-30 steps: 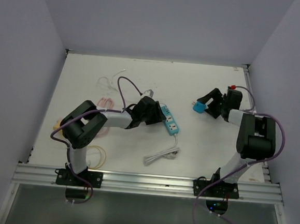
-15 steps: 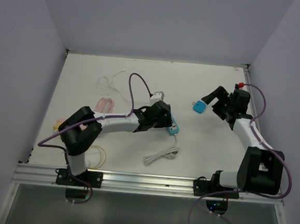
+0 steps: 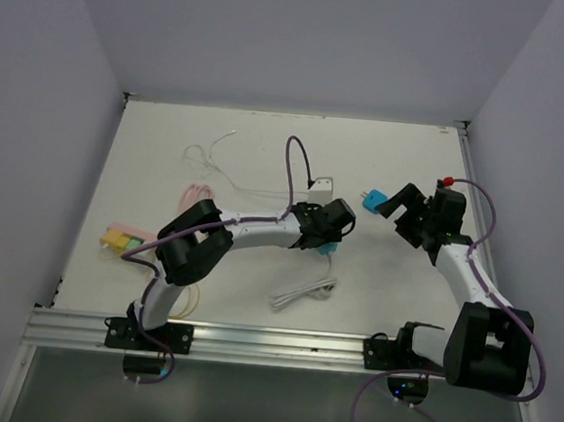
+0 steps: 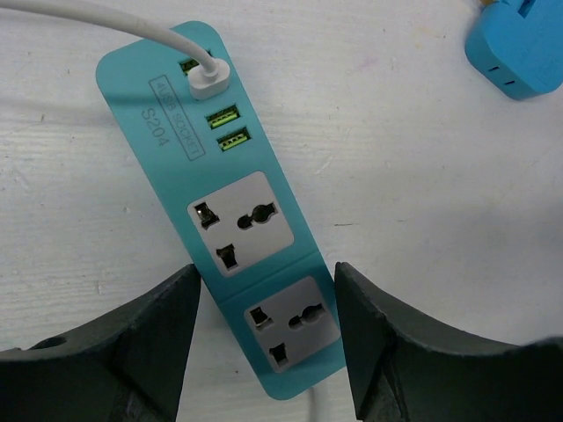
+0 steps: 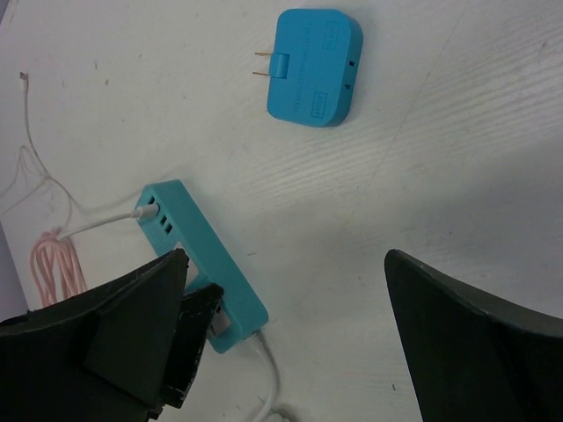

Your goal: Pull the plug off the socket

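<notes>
The teal power strip (image 4: pixel 237 220) lies on the white table with both sockets empty and a white USB cable (image 4: pixel 209 79) in its first port. My left gripper (image 4: pixel 268 338) is open, its fingers on either side of the strip's cord end. From above it (image 3: pixel 332 227) covers most of the strip (image 3: pixel 327 246). The blue plug (image 5: pixel 314 66) lies loose on the table, prongs sideways, apart from the strip (image 5: pixel 202 264). My right gripper (image 5: pixel 290 352) is open and empty, just right of the plug (image 3: pixel 373 200) in the top view (image 3: pixel 402 213).
Thin white cables (image 3: pixel 213 157) run to the back left. A coiled pink cable (image 3: pixel 197 197), a yellow-green item (image 3: pixel 123 241) and the strip's white cord (image 3: pixel 305 291) lie nearby.
My right gripper has let go of the blue plug and drawn back a little; the plug stays on the table. My left arm has reached rightward over the strip.
</notes>
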